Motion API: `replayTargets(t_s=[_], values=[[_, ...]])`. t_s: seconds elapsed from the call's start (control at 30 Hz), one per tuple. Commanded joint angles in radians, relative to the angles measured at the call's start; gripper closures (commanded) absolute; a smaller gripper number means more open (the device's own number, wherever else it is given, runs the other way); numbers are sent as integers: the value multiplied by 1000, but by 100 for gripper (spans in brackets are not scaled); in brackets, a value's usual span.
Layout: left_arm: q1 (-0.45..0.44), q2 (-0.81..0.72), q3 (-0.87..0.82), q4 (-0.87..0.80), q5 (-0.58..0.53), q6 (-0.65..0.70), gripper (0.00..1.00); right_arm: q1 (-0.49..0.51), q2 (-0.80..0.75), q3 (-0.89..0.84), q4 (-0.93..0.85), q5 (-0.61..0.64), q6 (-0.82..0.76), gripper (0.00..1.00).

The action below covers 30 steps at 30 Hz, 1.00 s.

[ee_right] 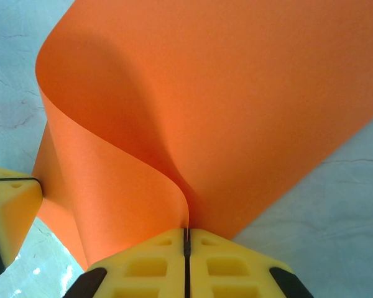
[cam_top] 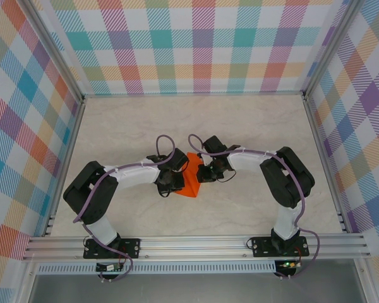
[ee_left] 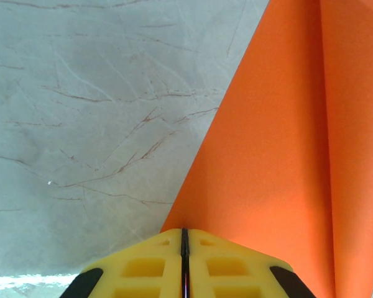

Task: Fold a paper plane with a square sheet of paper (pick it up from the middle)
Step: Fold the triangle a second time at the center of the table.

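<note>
The bright orange paper (cam_top: 191, 180) lies at the table's middle, between both grippers. In the left wrist view the orange paper (ee_left: 286, 124) spreads as a flat panel with one straight crease, and my left gripper (ee_left: 184, 231) is shut on its near edge. In the right wrist view the orange paper (ee_right: 236, 93) curls over in a loose bend, not pressed flat. My right gripper (ee_right: 186, 231) is shut on the edge where the curl comes down. From above, the left gripper (cam_top: 177, 179) and right gripper (cam_top: 203, 173) face each other across the paper. The left gripper's yellow fingers (ee_right: 9, 208) touch the paper's left side.
The marbled table top (cam_top: 196, 120) extends behind and to both sides of the arms. Checked walls (cam_top: 202, 44) on aluminium posts enclose it. A metal rail (cam_top: 196, 243) runs along the near edge by the arm bases.
</note>
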<state>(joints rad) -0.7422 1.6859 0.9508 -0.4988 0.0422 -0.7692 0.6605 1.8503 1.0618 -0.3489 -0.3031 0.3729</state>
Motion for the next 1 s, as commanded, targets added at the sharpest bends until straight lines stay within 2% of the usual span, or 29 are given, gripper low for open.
replayTargets(t_s=[0.0,0.5,0.77,0.97], values=[[-6,3,2,-34,-10,0,91,-2,-38,2,-15,7,-11,92],[-6,-6,2,-29,-7,-2,91,-1,6,5,-21,18,-4,92],[1,-64,26,-19,2,-4,86,-1,12,-9,-14,27,-3,94],[74,-159,-31,135,126,-39,85,-1,18,-3,-10,25,-1,94]])
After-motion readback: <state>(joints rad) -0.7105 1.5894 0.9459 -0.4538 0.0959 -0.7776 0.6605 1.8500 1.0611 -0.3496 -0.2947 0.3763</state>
